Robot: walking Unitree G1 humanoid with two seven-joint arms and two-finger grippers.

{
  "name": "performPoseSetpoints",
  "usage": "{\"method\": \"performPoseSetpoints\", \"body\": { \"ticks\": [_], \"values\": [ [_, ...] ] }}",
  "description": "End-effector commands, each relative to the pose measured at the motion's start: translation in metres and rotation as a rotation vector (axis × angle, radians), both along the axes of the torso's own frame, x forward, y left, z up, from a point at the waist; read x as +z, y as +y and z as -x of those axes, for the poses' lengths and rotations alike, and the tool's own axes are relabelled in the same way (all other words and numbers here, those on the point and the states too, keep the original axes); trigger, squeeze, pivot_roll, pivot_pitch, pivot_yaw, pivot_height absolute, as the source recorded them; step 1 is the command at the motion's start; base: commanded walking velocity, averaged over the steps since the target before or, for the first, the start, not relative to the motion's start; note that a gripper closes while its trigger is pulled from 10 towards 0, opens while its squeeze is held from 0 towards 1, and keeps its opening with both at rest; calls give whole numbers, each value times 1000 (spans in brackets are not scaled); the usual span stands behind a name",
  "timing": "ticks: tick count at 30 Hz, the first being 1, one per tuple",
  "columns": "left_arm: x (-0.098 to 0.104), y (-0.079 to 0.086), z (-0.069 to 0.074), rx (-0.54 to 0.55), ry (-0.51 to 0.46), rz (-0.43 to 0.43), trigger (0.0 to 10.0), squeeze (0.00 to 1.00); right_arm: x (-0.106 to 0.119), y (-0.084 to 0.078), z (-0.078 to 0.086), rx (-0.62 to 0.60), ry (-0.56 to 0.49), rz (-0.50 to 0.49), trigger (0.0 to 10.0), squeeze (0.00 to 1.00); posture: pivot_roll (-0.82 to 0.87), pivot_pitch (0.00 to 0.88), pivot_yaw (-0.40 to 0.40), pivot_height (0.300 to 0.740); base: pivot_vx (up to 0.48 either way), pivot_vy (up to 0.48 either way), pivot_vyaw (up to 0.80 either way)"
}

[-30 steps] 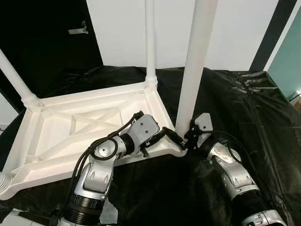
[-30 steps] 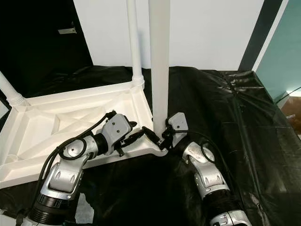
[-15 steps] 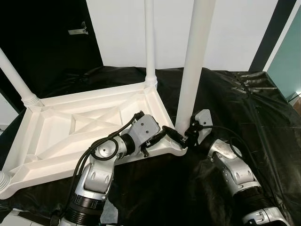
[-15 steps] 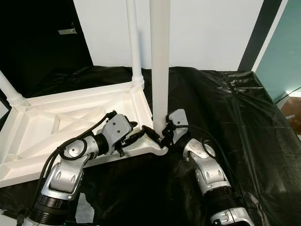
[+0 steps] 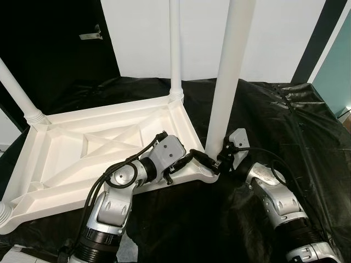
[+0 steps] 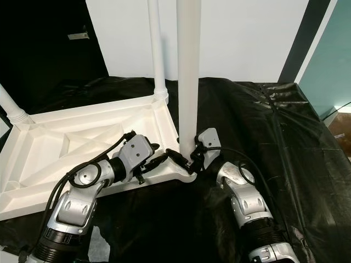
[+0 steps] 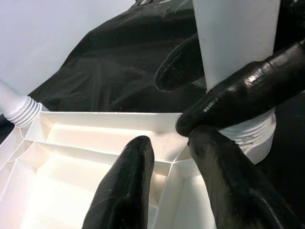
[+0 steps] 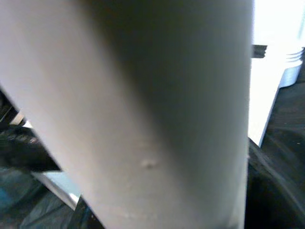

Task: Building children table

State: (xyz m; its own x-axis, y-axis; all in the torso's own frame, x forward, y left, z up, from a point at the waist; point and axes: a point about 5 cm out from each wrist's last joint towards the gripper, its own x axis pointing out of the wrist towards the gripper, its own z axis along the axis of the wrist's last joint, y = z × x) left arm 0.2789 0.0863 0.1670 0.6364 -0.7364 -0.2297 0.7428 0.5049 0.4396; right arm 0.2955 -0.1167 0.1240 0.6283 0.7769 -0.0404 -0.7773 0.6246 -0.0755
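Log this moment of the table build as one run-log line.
step: seating leg | right claw: shut on near-corner leg base | left claw: open at tabletop corner rim | tabletop: upside down on black sheet

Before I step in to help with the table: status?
Right gripper clamped on near leg at its base. Left gripper open beside the corner socket. Tabletop upside down. Nothing in the way.

White tabletop [image 5: 104,148] upside down; near-corner leg [image 5: 227,76] upright in socket.

Bright, even light, sharp head views; right wrist view blurred, perhaps too close.
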Motion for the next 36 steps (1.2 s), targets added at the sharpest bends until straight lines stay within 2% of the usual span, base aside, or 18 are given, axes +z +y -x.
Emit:
{"method": "performPoseSetpoints", "body": {
  "ticks": [1, 2, 7, 10, 15, 20, 24, 27, 28, 31, 33, 36],
  "values": [
    [5, 3, -2, 89, -73, 12, 10000, 0, -51, 8, 22, 100, 283, 30, 10000, 0, -12, 0, 25, 740, 0, 0, 0],
    [5, 3, -2, 85, -75, 9, 10000, 0, -50, -1, 19, 145, 276, 60, 10000, 0, -9, 0, 28, 740, 0, 0, 0],
    [6, 3, -3, 85, -76, 8, 10000, 0, -48, -8, 16, 177, 271, 79, 10000, 0, -5, 0, 30, 740, 0, 0, 0],
    [7, 3, -2, 81, -80, 5, 10000, 0, -45, -13, 15, 262, 255, 111, 10000, 0, 5, 0, 29, 740, 0, 0, 0],
    [8, 5, 0, 79, -81, 4, 10000, 0, -45, -13, 14, 272, 245, 122, 10000, 0, 14, 0, 27, 740, 0, 0, 0],
    [8, 6, 1, 82, -83, 4, 10000, 0, -44, -12, 10, 220, 240, 109, 10000, 0, 21, 0, 18, 740, 0, 0, 0],
    [8, 7, 1, 94, -85, 13, 10000, 0, -40, -6, 2, -3, 192, 63, 10000, 0, 13, 0, 15, 740, 0, 0, 0],
    [7, 7, 1, 93, -79, 20, 10000, 0, -33, 2, 3, -112, 139, 32, 10000, 0, 4, 0, 19, 740, 0, 0, 0],
    [7, 7, 1, 93, -79, 20, 10000, 0, -33, 2, 3, -112, 139, 32, 10000, 0, 4, 0, 19, 740, 0, 0, 0],
    [5, 6, 1, 89, -73, 22, 10000, 0, -25, 15, 7, -271, 83, -4, 10000, 0, -7, 0, 21, 740, 0, 0, 0],
    [5, 6, 1, 88, -73, 22, 10000, 0, -23, 17, 8, -298, 73, -9, 10000, 0, -7, 0, 21, 740, 0, 0, 0],
    [5, 6, -1, 86, -75, 21, 10000, 0, -18, 23, 10, -536, 55, -75, 10000, 0, -18, 0, 22, 740, 0, 0, 0]
  ]
}}
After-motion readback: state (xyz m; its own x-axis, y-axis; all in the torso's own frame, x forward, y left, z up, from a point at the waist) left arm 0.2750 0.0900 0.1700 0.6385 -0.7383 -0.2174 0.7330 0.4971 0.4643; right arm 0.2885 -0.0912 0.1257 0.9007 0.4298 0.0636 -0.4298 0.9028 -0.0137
